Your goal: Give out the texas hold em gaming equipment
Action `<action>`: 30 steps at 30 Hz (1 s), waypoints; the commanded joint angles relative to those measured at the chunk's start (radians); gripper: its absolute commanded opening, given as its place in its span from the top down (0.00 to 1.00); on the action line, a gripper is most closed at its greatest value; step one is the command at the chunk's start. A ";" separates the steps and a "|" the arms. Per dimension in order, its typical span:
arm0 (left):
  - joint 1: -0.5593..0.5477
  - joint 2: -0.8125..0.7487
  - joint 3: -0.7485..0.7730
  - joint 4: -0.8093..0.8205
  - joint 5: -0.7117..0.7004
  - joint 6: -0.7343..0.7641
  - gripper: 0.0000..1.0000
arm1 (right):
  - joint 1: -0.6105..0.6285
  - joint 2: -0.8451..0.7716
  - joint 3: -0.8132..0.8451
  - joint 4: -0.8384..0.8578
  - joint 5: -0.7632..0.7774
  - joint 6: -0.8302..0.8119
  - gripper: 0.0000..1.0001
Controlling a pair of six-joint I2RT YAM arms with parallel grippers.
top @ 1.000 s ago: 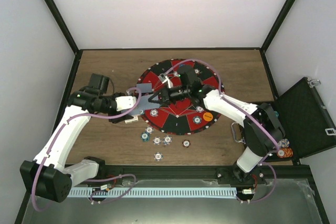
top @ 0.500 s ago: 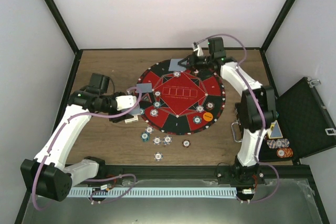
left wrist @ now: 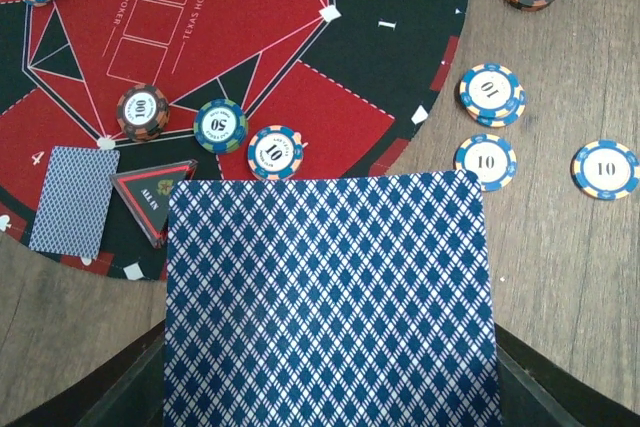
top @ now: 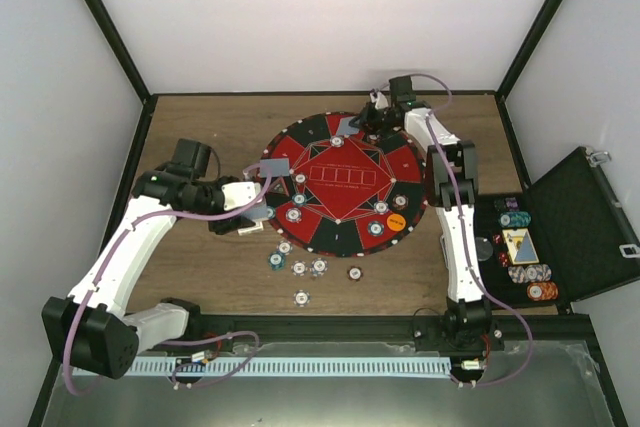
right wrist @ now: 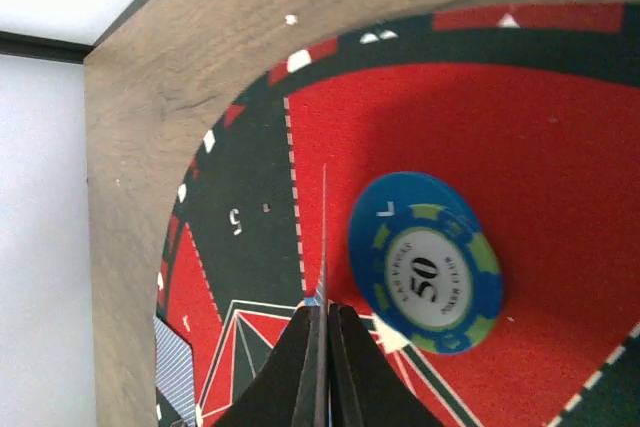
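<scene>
Thin card (right wrist: 323,232) edge-on in right fingers (right wrist: 352,375) — round striped chip (right wrist: 425,262) beside

Wooden table (top: 220,122) carrying a round mat
The red-and-black mat (top: 345,182) lies centre-far; loose poker chips (top: 298,268) sit on bare wood just near of it; an open black case (top: 585,222) lies at the right.

The worktop (left wrist: 560,267) is matt, brown wood grain. The round mat (left wrist: 335,112) looks like matt, felt-like cloth printed red and black. The poker chip (left wrist: 491,94) seems hard moulded plastic with a faint sheen. The playing card (left wrist: 325,297) is smooth printed paper stock, lightly glossy.
</scene>
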 commanded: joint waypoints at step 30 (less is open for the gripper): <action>0.006 -0.010 0.049 -0.021 0.042 -0.049 0.96 | 0.081 -0.600 -0.388 -0.018 0.207 -0.133 0.14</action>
